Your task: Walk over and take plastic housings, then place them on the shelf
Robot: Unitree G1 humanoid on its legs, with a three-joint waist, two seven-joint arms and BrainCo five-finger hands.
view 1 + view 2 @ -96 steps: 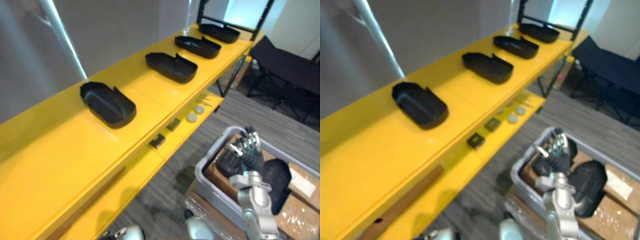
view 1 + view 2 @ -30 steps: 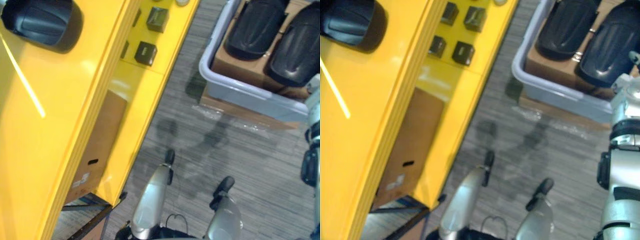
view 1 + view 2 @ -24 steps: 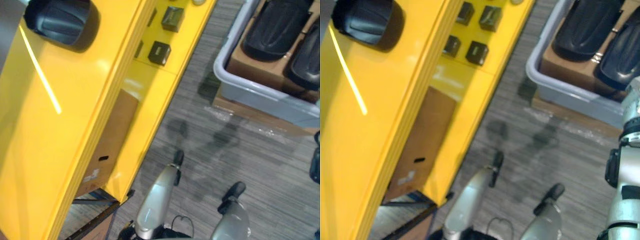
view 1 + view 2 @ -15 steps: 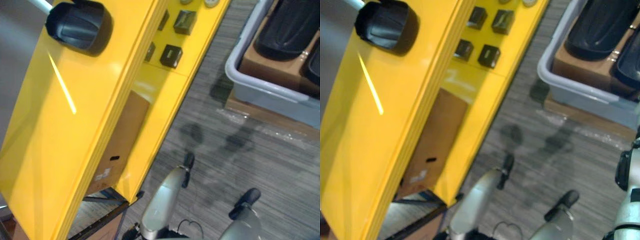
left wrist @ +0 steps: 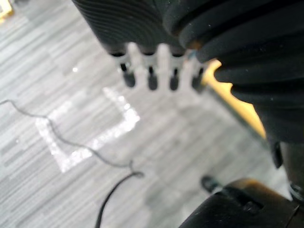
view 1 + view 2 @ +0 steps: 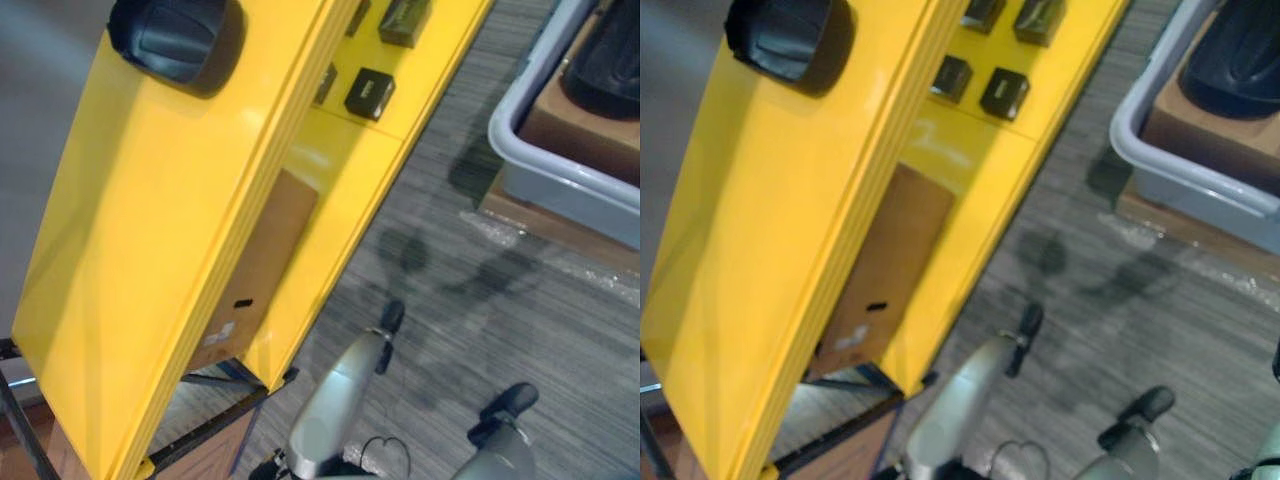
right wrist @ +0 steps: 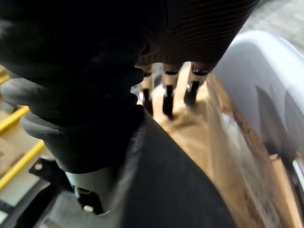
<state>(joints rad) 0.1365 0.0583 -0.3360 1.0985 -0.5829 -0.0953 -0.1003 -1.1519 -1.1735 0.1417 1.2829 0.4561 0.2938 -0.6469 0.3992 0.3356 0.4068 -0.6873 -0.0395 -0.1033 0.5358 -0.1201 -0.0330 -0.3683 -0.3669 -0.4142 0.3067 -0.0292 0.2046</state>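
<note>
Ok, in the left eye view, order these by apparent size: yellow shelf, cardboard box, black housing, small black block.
1. yellow shelf
2. cardboard box and black housing: they look alike, and the housing is cut off at the view's edge, so unranked
3. small black block

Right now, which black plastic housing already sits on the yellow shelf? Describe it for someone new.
Find the long yellow shelf on the robot's left. On the part of its top board in view lies one black rounded plastic housing. It is far bigger than the small square black blocks on the lower board, and other black housings lie in the grey tub and further along the shelf.
</note>
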